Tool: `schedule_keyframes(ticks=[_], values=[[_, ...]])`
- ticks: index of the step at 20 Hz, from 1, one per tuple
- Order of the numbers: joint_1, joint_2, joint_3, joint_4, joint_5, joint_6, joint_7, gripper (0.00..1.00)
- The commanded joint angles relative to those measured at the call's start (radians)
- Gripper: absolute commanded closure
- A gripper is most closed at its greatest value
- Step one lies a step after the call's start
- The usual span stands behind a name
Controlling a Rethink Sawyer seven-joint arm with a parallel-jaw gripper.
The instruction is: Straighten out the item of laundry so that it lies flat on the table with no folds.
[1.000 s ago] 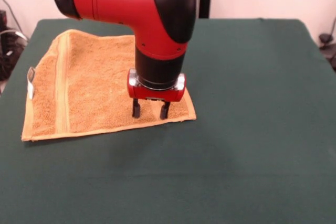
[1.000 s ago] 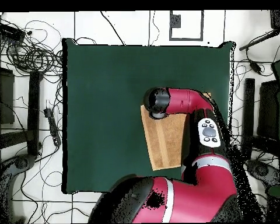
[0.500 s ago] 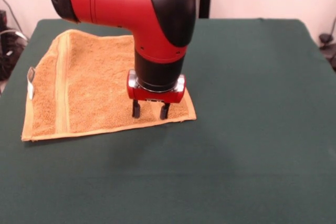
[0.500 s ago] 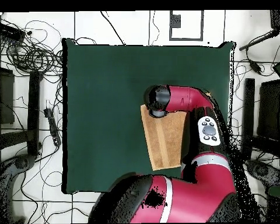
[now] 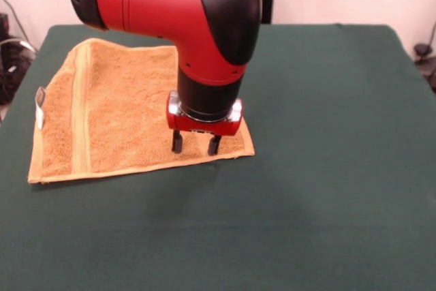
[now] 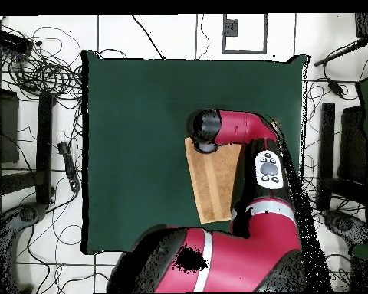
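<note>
Beneath the parted gripper (image 5: 195, 145) lies the towel's (image 5: 116, 117) near corner.

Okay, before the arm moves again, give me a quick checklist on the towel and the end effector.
1. End effector over the near right corner of the orange-yellow terry towel: ok.
2. End effector open: ok.
3. Fingertips touching cloth: cannot tell.
4. Towel lying wholly on the dark green table: ok in the front view.
5. Towel free of folds: cannot tell, the arm hides part.
6. White tag on the towel's left edge, away from the end effector: ok.
</note>
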State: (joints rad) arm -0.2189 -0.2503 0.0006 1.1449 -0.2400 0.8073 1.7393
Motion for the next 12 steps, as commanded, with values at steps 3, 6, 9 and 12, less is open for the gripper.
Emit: schedule_keyframes(ticks=[3, 6, 9, 12], values=[[0.097, 0.287, 0.041, -0.053, 0.062, -0.325, 0.367, 0.0], [0.127, 0.306, 0.015, -0.085, 0.092, -0.317, 0.398, 0.0], [0.158, 0.326, -0.012, -0.109, 0.123, -0.32, 0.425, 0.0], [0.179, 0.342, -0.034, -0.127, 0.147, -0.324, 0.431, 0.0]])
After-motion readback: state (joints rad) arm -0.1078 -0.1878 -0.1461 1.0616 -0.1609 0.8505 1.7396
